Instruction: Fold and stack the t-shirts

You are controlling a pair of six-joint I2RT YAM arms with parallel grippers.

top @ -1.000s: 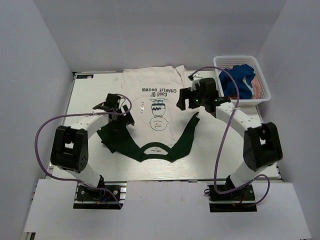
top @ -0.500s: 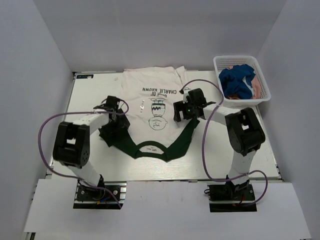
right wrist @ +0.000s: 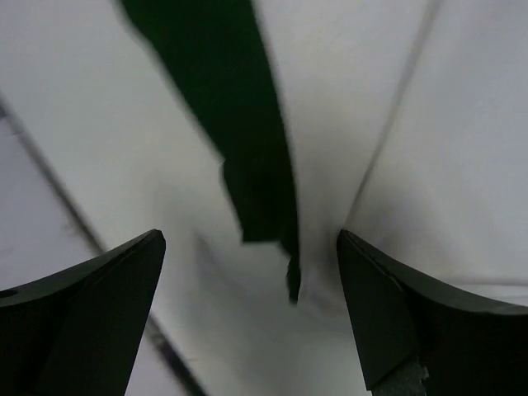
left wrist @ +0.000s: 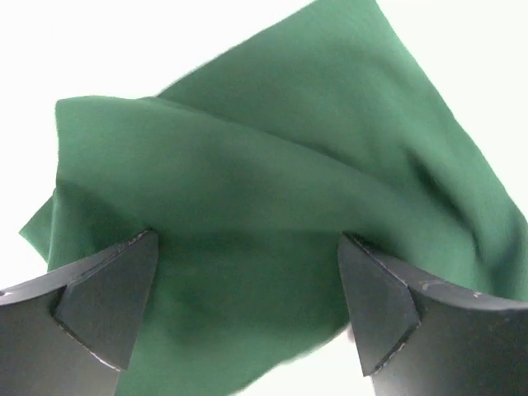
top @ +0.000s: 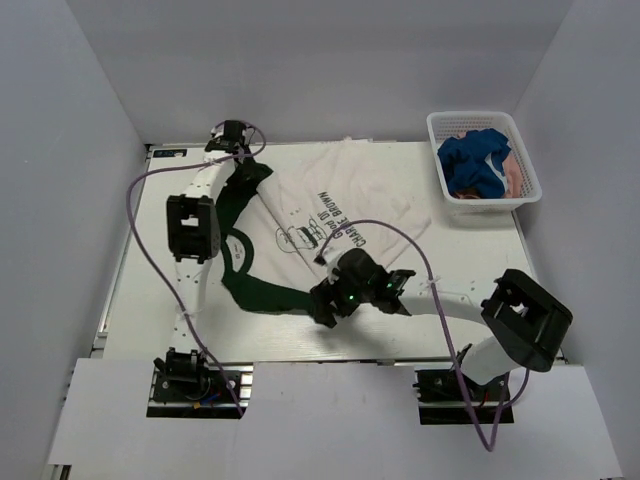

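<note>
Robot lab test cell: plain white panel walls [top: 70, 200] box in a white table [top: 140, 290] on three sides. The left arm [top: 192, 230] and right arm [top: 520, 320], bare black-and-white machinery, stand on metal base plates [top: 190, 385] bolted at the near edge, with purple cables [top: 135, 230] looping loose. Staged items are few: a cream t-shirt [top: 380, 180] on the table and a white mesh basket [top: 490, 203] in the far right corner.

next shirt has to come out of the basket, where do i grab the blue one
Probably pinch a crumpled fold near the middle of the blue t-shirt, coming straight down from above. It lies heaped inside the white basket, and the basket walls would block a sideways approach.
</note>
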